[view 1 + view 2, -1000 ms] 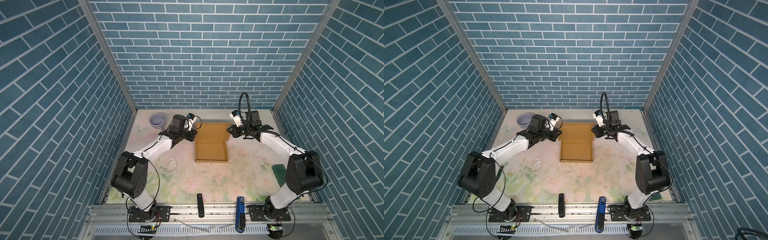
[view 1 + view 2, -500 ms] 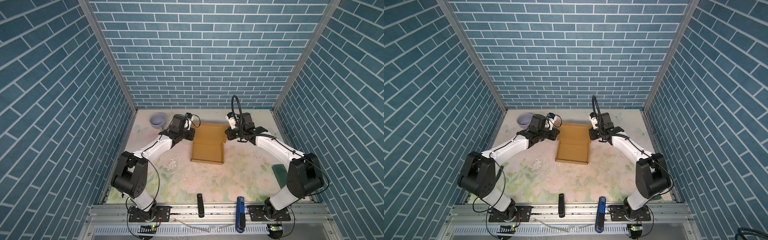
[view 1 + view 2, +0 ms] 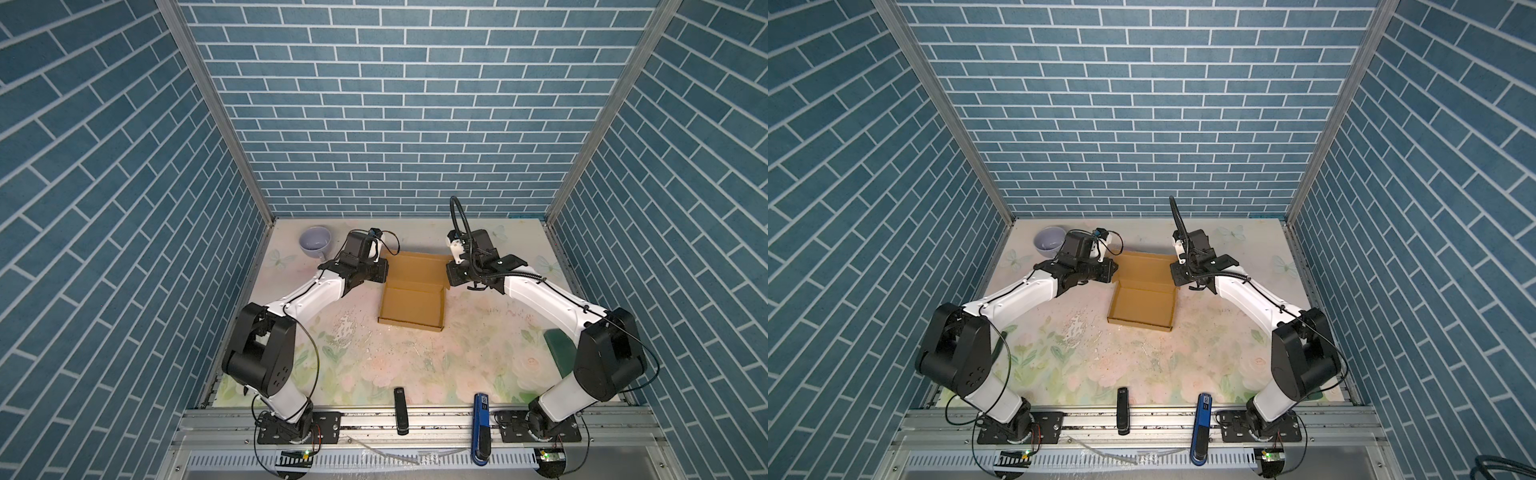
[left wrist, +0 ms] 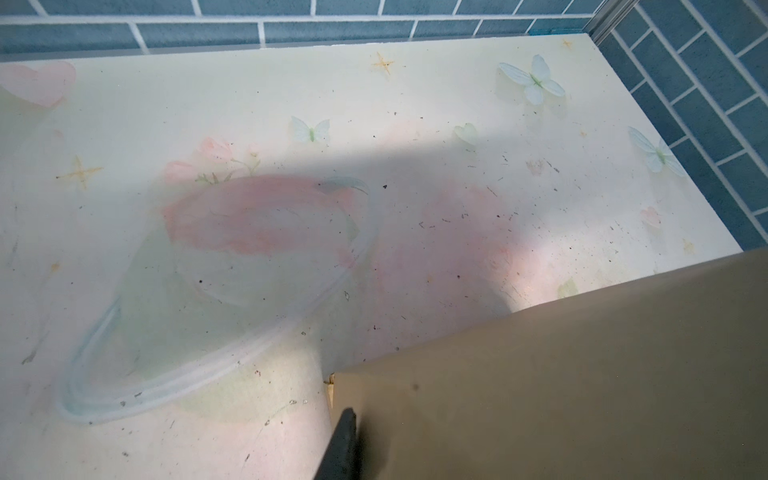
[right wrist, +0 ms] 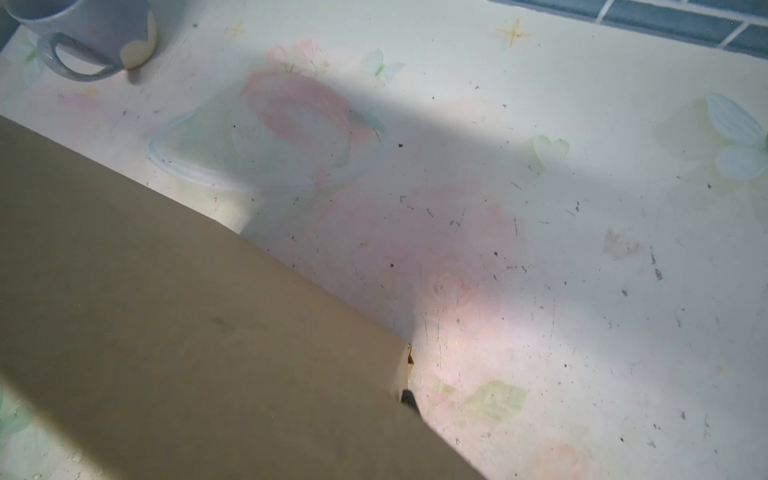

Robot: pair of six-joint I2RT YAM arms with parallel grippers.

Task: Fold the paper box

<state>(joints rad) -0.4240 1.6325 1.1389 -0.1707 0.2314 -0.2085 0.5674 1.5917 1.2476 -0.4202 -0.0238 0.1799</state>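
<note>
Toward the back of the flowered table (image 3: pixel 415 365), we found the paper box (image 3: pixel 411 305) lying open, its tray nearer the arm bases and its lid flap raised behind. The left gripper (image 3: pixel 381 272) pinched the lid's left edge and the right gripper (image 3: pixel 451 277) its right edge, both pressed onto cardboard. A lilac mug (image 3: pixel 315 242) stood well apart at the back left.

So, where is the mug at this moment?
In both top views the mug stands in the far left corner of the table, just behind the left arm and left of the box.
</note>
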